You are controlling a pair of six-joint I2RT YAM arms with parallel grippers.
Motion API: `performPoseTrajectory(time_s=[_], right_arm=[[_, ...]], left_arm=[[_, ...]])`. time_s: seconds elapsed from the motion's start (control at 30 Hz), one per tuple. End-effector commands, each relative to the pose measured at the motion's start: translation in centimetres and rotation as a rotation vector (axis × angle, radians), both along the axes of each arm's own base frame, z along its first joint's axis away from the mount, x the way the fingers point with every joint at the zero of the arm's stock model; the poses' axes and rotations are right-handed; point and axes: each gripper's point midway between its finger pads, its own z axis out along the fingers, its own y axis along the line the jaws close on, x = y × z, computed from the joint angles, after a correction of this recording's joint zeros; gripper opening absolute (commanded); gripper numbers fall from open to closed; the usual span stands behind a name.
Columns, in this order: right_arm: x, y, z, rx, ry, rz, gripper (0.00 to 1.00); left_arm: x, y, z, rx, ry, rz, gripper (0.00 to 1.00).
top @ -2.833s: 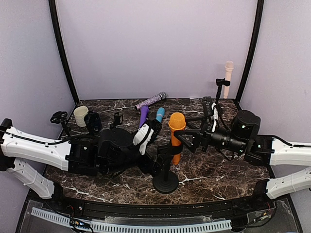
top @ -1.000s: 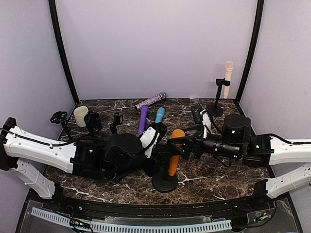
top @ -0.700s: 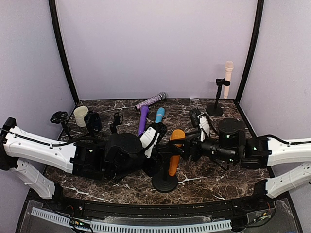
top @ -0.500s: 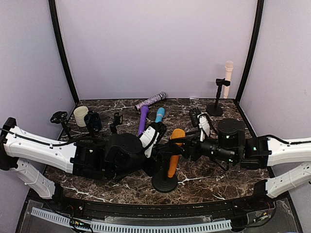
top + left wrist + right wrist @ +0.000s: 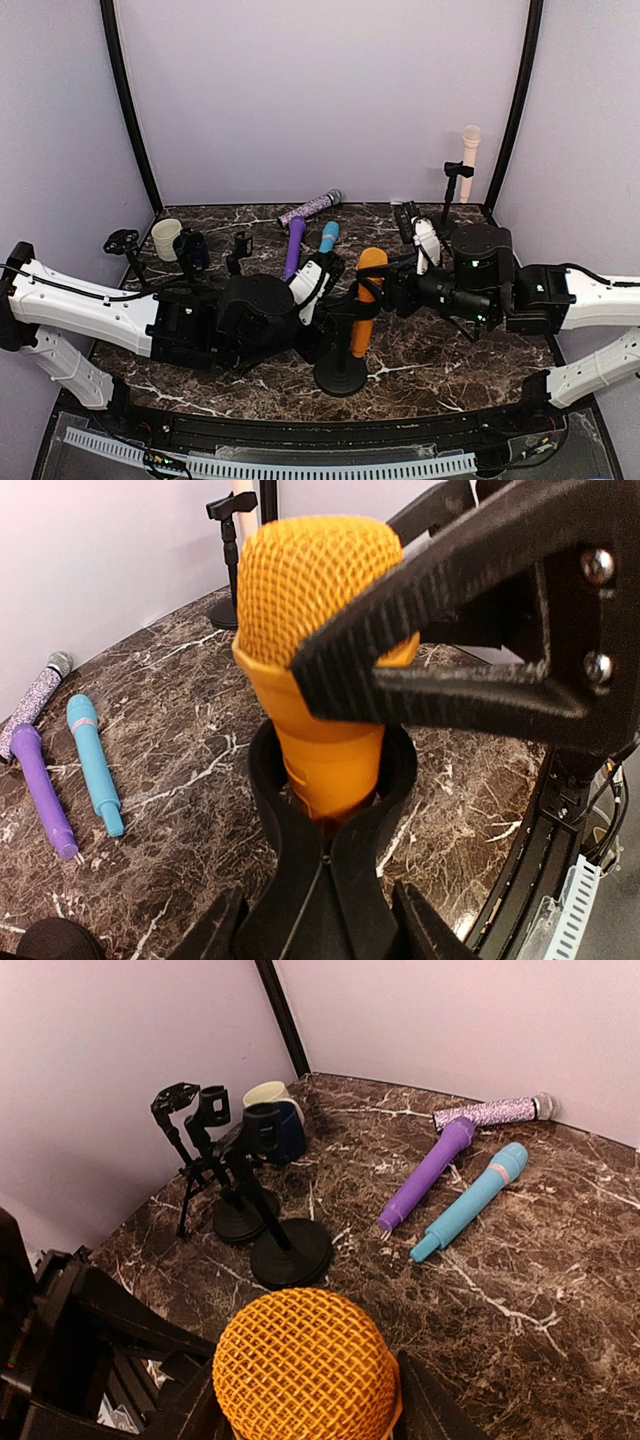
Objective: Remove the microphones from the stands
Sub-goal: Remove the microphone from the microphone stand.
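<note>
The likeliest trouble is the orange microphone (image 5: 367, 290) binding in the clip (image 5: 322, 800) of the stand (image 5: 342, 374). It sits in that clip, close to upright, with its body running down through the ring and its mesh head between the fingers of your right end effector (image 5: 384, 288). Those fingers are pinched on the rounded mesh rather than on the body. If you pull off the clip's axis, the head could roll out of the grip. A skewed pull could also drag the stand along with it. The far finger is hidden behind the head in the left wrist view, so judge that contact as probable, not certain. Your left end effector (image 5: 320, 925) is pressed together on the stand's neck, just under the clip and directly below the microphone. If that hold gives, the base could tip or skid on the tabletop (image 5: 430, 350). A dropped microphone would land close under the right fingertips. The purple microphone (image 5: 42, 792) and blue microphone (image 5: 94, 764) lie well beyond them and look out of harm's way. As for pose, both arms reach inward, low over the tabletop, and meet at the stand. The left comes in from its side at neck height. The right sits a little higher, level with the head, with its fingers pointing across toward the left arm.
</note>
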Motion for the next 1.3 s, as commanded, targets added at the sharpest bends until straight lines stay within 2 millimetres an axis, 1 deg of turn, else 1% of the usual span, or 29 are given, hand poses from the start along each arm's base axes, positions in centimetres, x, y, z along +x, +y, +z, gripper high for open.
performPoseTrajectory(time_s=[0.0,0.17,0.23,0.33,0.43,0.53,0.6,0.73,0.77,0.8,0.83,0.93,0.97,1.1,1.2,1.27], right_arm=[[2.5,-2.4,4.6,0.019,-0.102,-0.166,0.25],[3.8,-3.4,5.7,-0.014,-0.129,-0.228,0.23],[4.7,-4.1,6.4,-0.012,-0.134,-0.262,0.22],[5.9,-5.3,8.2,0.014,-0.145,-0.303,0.21],[6.2,-5.8,10.3,0.071,-0.163,-0.304,0.2],[5.9,-5.6,12.0,0.125,-0.176,-0.271,0.2],[5.4,-4.9,12.8,0.157,-0.177,-0.225,0.2],[4.2,-2.6,13.5,0.209,-0.173,-0.094,0.2],[4.2,-2.1,13.5,0.208,-0.169,-0.075,0.2],[4.2,-1.8,13.4,0.2,-0.167,-0.07,0.2],[4.3,-1.7,13.5,0.192,-0.17,-0.072,0.2],[4.7,-1.8,14.4,0.162,-0.193,-0.086,0.2],[4.7,-2.0,15.5,0.165,-0.208,-0.091,0.2],[4.9,-2.6,18.0,0.161,-0.242,-0.112,0.2],[5.1,-3.0,19.3,0.163,-0.259,-0.136,0.2],[5.4,-3.5,20.1,0.165,-0.271,-0.165,0.2]], left_arm=[[-1.2,-0.1,-2.2,0.084,0.041,-0.054,0.06],[-1.0,0.0,-2.2,0.084,0.039,-0.043,0.06],[-0.8,0.3,-2.1,0.093,0.032,-0.03,0.05],[-0.6,0.7,-1.8,0.102,0.019,-0.019,0.05],[-0.4,0.8,-1.4,0.095,0.015,-0.02,0.05],[-0.3,0.8,-1.1,0.084,0.02,-0.028,0.05],[-0.2,0.8,-1.0,0.08,0.023,-0.038,0.05],[0.1,0.2,-0.8,0.079,0.032,-0.069,0.05],[0.3,0.1,-0.6,0.076,0.031,-0.068,0.05],[0.4,0.0,-0.8,0.085,0.03,-0.073,0.05],[0.7,0.0,-0.6,0.084,0.026,-0.071,0.05],[1.4,0.2,-1.0,0.094,0.039,-0.069,0.05],[1.9,0.4,-1.2,0.096,0.043,-0.062,0.05],[2.7,0.7,-1.2,0.099,0.048,-0.067,0.05],[3.3,1.0,-1.2,0.108,0.046,-0.054,0.05],[4.0,1.6,-1.3,0.12,0.042,-0.032,0.05]])
